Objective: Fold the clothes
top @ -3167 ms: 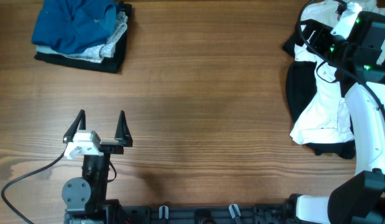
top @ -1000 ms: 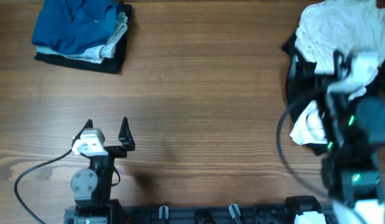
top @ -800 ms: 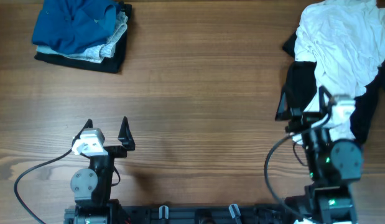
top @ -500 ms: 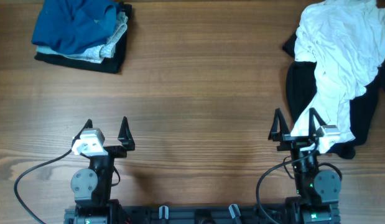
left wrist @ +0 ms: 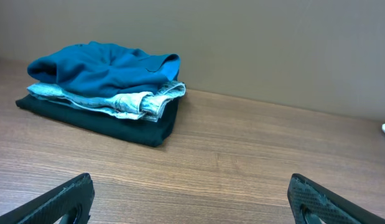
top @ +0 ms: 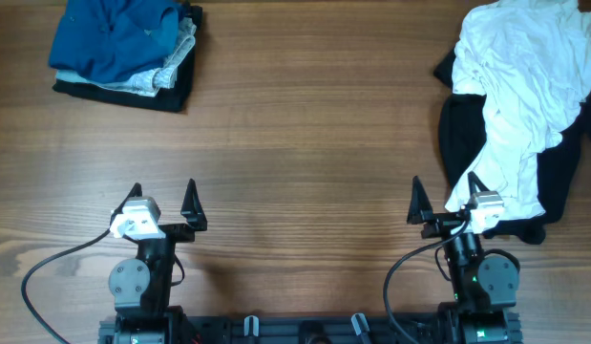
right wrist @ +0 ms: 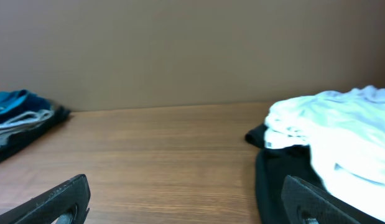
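A crumpled white garment [top: 519, 91] lies on top of a black garment [top: 462, 143] at the table's right side; both also show in the right wrist view, the white one [right wrist: 341, 134] over the black one [right wrist: 285, 180]. A folded stack with a blue garment [top: 118, 38] on top sits at the far left, also in the left wrist view [left wrist: 102, 68]. My left gripper [top: 163, 196] is open and empty near the front edge. My right gripper [top: 445, 196] is open and empty at the front right, its right finger at the lower edge of the white garment.
The folded stack has a grey piece [top: 171, 67] and a black piece [top: 176, 96] under the blue one. A cable [top: 47, 272] runs from the left arm along the wooden table [top: 305, 134]. A plain wall [left wrist: 242, 43] stands behind the table.
My right arm has drawn back from the white garment at the far right to the front edge. The white garment now lies spread over the black one. The left arm moved down.
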`<state>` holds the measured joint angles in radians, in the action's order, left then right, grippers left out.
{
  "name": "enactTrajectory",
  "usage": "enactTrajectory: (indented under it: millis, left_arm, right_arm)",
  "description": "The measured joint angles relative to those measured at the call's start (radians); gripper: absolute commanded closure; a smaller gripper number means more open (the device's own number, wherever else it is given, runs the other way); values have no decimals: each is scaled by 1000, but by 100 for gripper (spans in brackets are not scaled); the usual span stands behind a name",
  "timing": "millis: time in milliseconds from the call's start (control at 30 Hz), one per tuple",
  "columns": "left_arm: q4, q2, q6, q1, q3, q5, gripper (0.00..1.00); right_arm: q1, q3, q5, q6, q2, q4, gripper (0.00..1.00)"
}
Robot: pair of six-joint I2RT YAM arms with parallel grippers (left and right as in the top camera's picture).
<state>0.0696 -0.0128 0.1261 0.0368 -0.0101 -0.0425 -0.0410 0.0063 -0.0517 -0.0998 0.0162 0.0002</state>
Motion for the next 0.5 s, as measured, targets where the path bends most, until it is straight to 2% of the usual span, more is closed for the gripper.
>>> enactTrajectory:
  millis: [500]
  left_arm:
    - [0,0,0,0,0,0,0]
  right_arm:
    - [25,0,0,1,0,0,0]
